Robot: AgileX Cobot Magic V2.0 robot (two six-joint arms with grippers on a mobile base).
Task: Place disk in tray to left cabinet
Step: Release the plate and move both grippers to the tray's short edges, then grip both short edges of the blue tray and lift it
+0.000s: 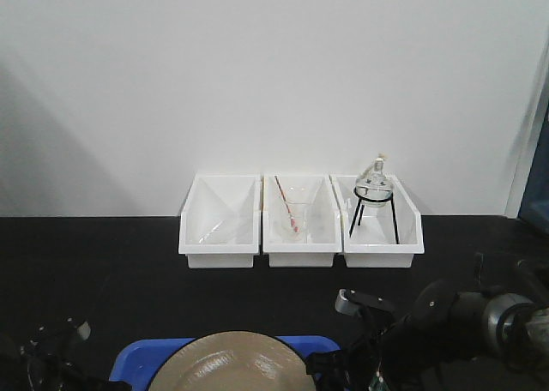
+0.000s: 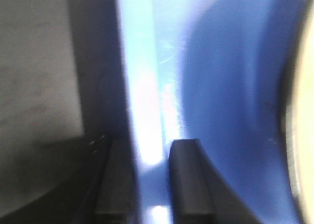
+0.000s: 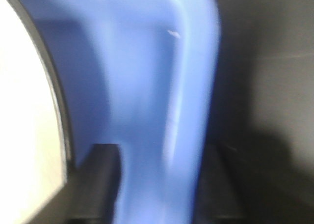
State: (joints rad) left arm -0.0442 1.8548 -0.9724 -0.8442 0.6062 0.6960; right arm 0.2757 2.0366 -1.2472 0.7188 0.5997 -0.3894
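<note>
Blue tray (image 2: 147,86) ends are squeezed in my left gripper (image 2: 144,145) and my right gripper (image 3: 159,150) with the tan disk (image 1: 236,363) lying inside, so next I must lift both ends level and carry it to the unseen left cabinet.

I have open worktop (image 1: 103,271) between the tray (image 1: 141,361) at the near edge and three bins (image 1: 300,224) lining the far edge. A flask (image 1: 374,185) sticks up above the right bin; left of the bins lies free.
</note>
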